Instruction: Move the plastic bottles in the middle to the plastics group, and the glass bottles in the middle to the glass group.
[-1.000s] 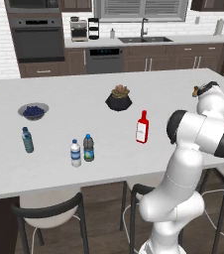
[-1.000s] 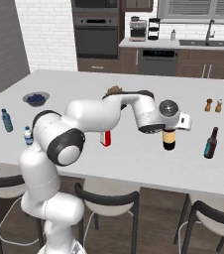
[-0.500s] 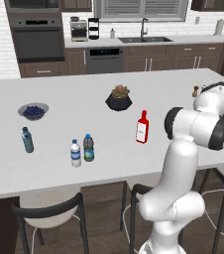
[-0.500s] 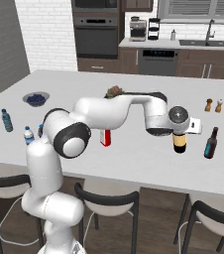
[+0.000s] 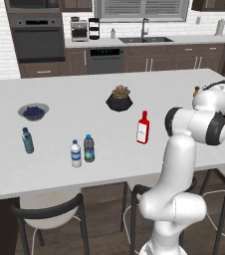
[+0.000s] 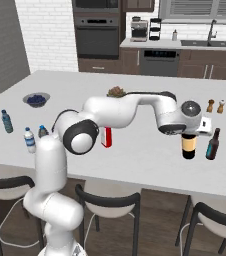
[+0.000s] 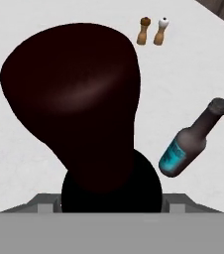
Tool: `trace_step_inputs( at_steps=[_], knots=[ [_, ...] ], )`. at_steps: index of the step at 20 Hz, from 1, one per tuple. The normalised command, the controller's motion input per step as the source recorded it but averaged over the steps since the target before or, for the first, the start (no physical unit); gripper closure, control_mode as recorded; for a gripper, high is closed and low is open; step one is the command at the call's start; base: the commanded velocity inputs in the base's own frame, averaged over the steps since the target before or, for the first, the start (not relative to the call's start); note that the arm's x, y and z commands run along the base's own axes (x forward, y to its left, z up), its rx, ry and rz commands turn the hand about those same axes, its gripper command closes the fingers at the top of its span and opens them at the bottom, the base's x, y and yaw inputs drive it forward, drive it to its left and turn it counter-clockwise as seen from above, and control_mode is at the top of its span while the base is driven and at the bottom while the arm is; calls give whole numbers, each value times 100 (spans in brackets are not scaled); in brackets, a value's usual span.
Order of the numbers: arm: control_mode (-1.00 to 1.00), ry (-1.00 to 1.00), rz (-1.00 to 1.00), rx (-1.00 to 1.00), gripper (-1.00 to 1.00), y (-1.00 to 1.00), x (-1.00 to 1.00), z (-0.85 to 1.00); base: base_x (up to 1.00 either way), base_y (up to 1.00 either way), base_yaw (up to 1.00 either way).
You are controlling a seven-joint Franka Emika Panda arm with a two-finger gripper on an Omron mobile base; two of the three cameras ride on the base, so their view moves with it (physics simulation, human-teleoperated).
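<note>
My gripper is shut on the neck of the dark brown bottle with the yellow-orange label, upright at the counter's right end. The same brown bottle looms right under the hand. Just to its right stands the slim dark teal-blue glass bottle, a small gap apart. The red bottle with white label stands mid-counter, and my arm partly hides this red-capped bottle from the right. The grey-clear bottle with blue cap stands beside the white water bottle. A teal-tinted bottle is further left.
Salt and pepper shakers stand behind the glass bottle. A dark potted plant sits mid-counter at the back, and a bowl of blueberries at the left. Stools line the near edge of the counter.
My arm has carried the brown bottle rightwards along the counter to a spot next to the dark teal-blue glass bottle. The other bottles have not moved.
</note>
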Motion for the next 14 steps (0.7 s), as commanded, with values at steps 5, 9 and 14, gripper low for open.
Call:
trace_step_inputs(
  at_steps=[5, 9, 14],
  knots=[
    [-100, 0, 0, 0, 100, -8, 1, -2, 0, 0, 0],
    [-100, 0, 0, 1, 100, -24, 13, -16, 0, 0, 0],
    [-100, 1, 0, 3, 100, -17, 13, -36, 0, 0, 0]
  ],
)
